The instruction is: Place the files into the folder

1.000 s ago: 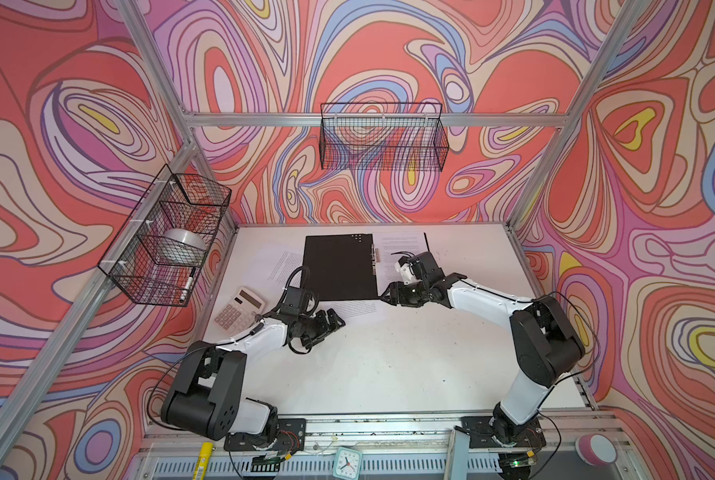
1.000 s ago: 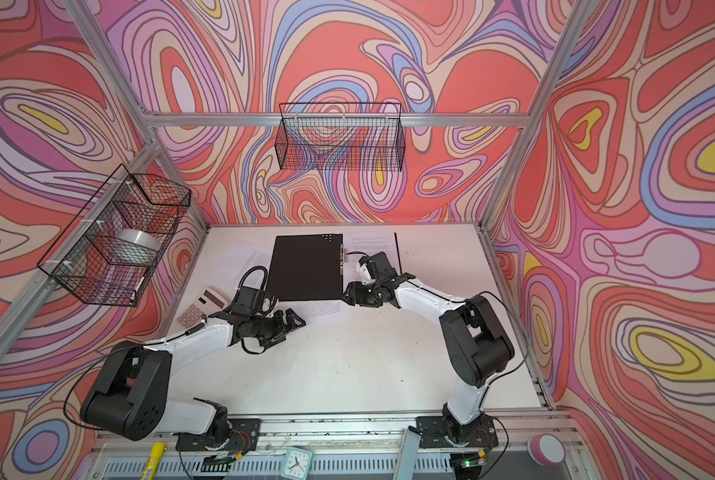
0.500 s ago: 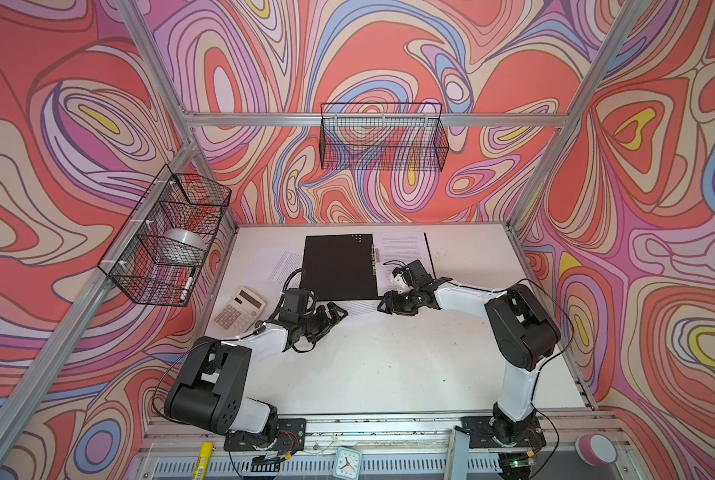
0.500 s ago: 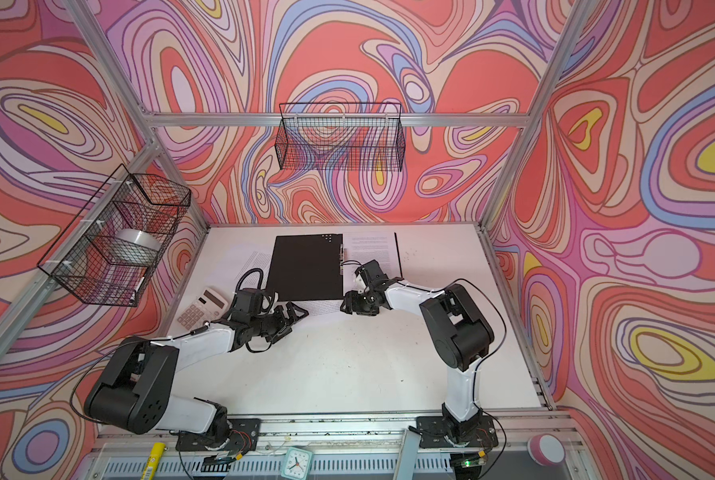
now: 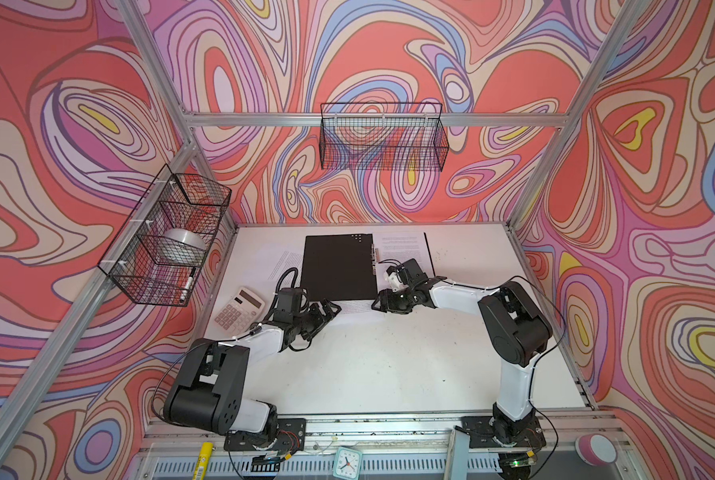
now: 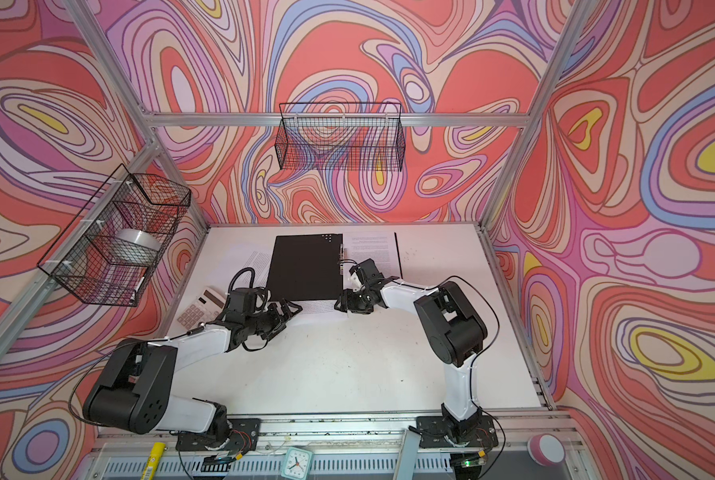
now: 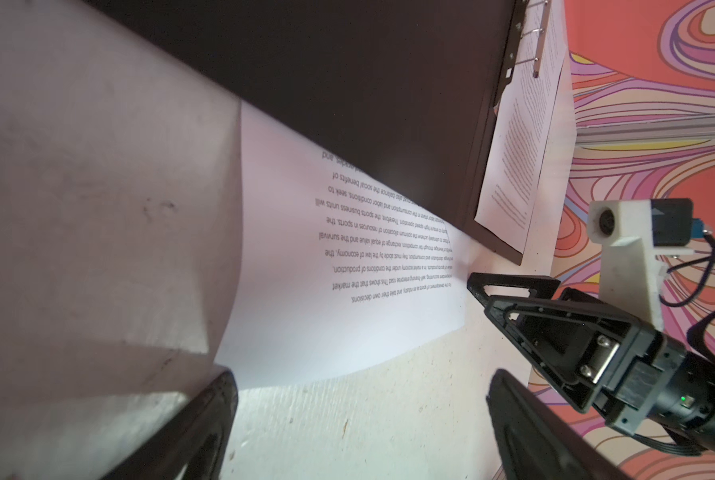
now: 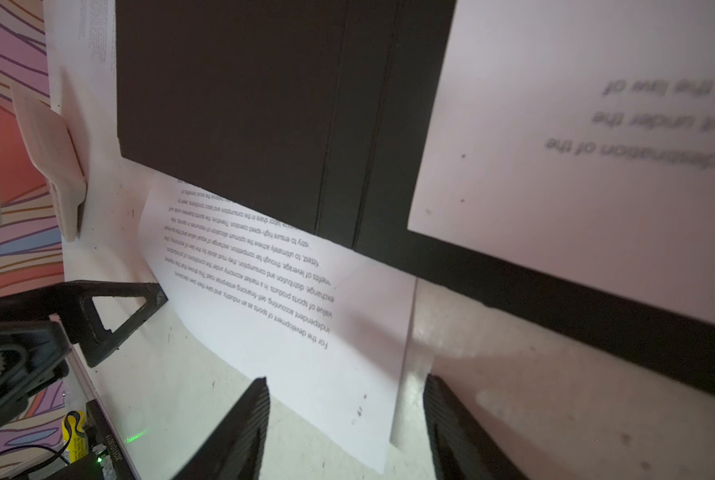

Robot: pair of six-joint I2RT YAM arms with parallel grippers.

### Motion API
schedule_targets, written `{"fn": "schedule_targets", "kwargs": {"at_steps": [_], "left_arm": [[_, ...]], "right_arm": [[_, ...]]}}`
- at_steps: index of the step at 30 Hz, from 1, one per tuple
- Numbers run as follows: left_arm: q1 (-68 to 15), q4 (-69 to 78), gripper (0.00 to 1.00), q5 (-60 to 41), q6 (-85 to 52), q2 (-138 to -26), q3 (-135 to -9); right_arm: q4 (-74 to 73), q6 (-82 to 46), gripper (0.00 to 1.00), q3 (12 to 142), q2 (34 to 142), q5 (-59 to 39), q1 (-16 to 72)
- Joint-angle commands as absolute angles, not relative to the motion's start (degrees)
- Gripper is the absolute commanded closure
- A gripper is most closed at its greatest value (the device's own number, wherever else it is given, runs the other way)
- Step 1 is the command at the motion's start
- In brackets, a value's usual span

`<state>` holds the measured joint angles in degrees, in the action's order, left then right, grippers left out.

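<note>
Black jaws of the left gripper are held wide apart over the white table, with nothing between them. The right gripper is also spread, and 1 corner of a printed sheet is seen reaching between its jaws. That sheet is partly covered by the near edge of the open folder and lies between the 2 grippers. A 2nd sheet is laid on the folder's right half. A 3rd sheet is tucked under its left edge, near the calculator.
</note>
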<state>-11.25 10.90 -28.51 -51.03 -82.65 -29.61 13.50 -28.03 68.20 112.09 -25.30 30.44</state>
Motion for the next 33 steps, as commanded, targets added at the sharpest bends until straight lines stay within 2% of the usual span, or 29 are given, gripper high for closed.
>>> {"fn": "schedule_targets", "kwargs": {"at_steps": [1,23,33], "left_arm": [[-9.48,5.03,0.05,-24.08,-49.58,-83.46,-28.20],[-8.39,9.64,0.07,-28.58,-49.22,-88.24,-28.10],[-8.44,11.60,0.08,-29.33,-49.66,-89.68,-27.40]], "right_arm": [[15.47,-28.41,0.37,68.55,114.49,-24.94,30.92],[13.88,-39.55,0.29,69.60,119.06,-31.62,31.64],[-0.45,-53.18,0.24,62.41,117.77,-38.44,31.71]]}}
